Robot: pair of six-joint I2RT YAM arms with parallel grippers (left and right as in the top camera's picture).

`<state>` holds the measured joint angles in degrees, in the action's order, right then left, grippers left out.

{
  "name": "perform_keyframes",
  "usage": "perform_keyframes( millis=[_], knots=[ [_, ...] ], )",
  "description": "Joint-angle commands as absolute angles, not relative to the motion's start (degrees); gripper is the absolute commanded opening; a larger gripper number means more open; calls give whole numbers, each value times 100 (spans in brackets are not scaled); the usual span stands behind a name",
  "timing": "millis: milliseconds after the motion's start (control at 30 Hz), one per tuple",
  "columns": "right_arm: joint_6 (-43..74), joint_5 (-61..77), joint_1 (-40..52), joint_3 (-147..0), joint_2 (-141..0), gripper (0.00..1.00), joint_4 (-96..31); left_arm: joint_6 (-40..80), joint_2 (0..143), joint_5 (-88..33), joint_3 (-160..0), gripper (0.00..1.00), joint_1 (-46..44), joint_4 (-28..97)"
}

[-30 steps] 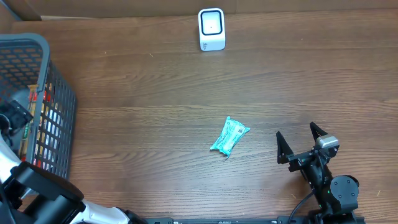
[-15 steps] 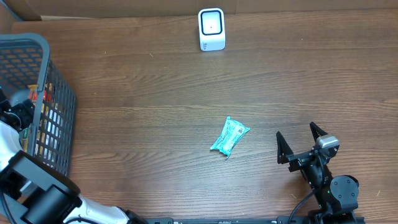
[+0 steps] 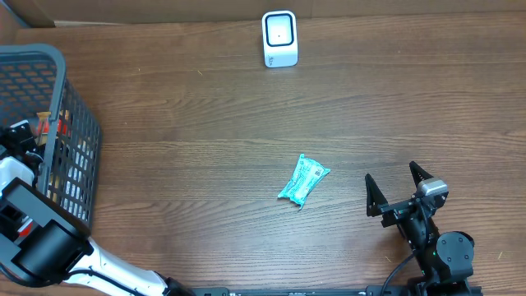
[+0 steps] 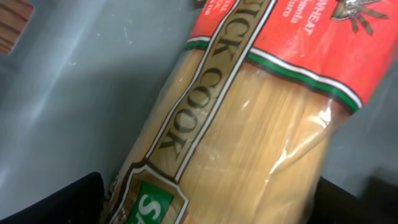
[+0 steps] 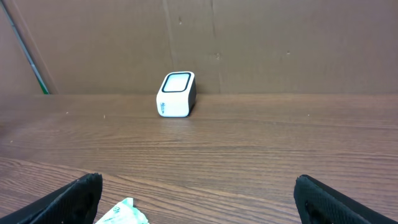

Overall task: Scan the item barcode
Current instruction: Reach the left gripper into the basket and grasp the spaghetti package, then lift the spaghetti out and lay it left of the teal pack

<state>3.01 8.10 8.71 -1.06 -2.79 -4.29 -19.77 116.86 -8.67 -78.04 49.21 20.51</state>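
Left pincer (image 4: 211,202): its wrist camera shows only the two dark fingertips, in the bottom corners of the frame. They are spread wide and not visibly clamped on anything. A pasta pack (image 4: 249,124) fills the gap between them, clear film over pale strands with a red label end and a gold band reading "QUICK COOK". I cannot tell whether the tips touch the pack. It lies aslant on a grey floor.

The overhead camera adds the setting. The left arm reaches into the grey mesh basket (image 3: 78,123) at the left edge of the desk (image 3: 205,123), and red-labelled goods show through the mesh. That view does not resolve the fingers or the print on the pack.

Right pincer (image 3: 390,173): released, its fingers splayed wide and holding nothing, low at the near right of the desk.

A teal packet (image 3: 303,180) lies flat on the bare wood just left of the right pincer and apart from it. The right wrist camera catches only one corner of the packet, at its bottom edge, beside the left fingertip.

The white scanner (image 3: 279,38) stands upright at the far edge, well apart from the packet. From above it is a rounded box. The right wrist camera shows its window facing up and toward the camera and a brown cardboard wall (image 5: 280,43) behind it.
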Motion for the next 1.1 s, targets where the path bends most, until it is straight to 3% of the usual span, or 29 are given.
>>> perform_keyframes(
  millis=[0,167,267,567,900,1067],
  knots=[
    [316,770,904,-47,-237,100,-401,-2185,12164,-707,-7725,79,4866,2115],
    [316,770,904,-47,-237,100,-401,-2185,12173,-705,-7758,23,4869,2117],
    [316,770,904,-47,-237,100,-401,-2158,12121,-707,-7850,6,4866,2263],
    [316,770,904,-47,-237,100,-401,-1743,11286,-707,-8407,4,4860,3000],
    [316,770,904,-47,-237,100,-401,-646,9011,-676,-8676,4,4670,3240],
    [316,770,904,-47,-237,100,-401,-362,7907,-19,-8694,4,4357,2928]
  ],
)
